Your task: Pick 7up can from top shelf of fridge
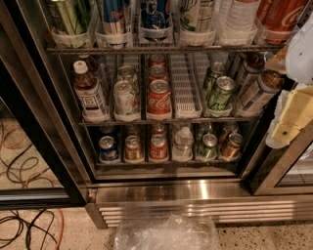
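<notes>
The fridge (166,188) stands open in front of me, with a stainless-steel base. The top shelf (146,49) runs across the top of the view, fronted by white cup holders. A whitish can with green lettering, the 7up can (196,14), stands in the fourth holder from the left; its lid is cut off by the frame's top. My gripper (286,124), white with yellowish pads, hangs at the right edge, lower than the top shelf and to the right of the 7up can, apart from it.
On the top shelf stand a green can (71,17), two blue cans (113,17), a white container (239,17) and a red Coca-Cola can (281,17). Lower racks hold bottles and cans. Clear plastic (166,234) and cables (24,166) lie on the floor.
</notes>
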`<act>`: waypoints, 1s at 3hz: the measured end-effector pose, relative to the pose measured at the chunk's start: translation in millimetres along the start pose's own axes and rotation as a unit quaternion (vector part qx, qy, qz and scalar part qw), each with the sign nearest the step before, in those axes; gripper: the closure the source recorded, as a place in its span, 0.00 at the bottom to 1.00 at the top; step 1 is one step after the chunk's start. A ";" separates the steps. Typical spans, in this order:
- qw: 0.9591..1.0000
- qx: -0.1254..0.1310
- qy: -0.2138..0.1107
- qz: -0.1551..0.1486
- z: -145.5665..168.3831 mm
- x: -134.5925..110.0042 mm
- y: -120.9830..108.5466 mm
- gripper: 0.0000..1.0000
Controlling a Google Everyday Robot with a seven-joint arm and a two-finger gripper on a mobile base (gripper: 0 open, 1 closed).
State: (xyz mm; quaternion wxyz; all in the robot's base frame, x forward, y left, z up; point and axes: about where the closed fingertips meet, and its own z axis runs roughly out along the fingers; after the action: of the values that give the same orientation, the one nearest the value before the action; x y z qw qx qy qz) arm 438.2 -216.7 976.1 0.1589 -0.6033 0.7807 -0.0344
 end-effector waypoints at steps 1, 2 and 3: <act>1.000 0.000 0.000 0.000 0.0 0.0 0.0 0.00; 1.000 0.008 -0.011 0.009 0.4 -4.9 -2.5 0.00; 0.996 0.011 -0.062 0.070 14.4 -10.3 6.0 0.00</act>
State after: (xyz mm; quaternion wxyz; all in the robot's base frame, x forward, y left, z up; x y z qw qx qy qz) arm 439.0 -203.3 963.1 0.2160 -0.5459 0.8095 0.0056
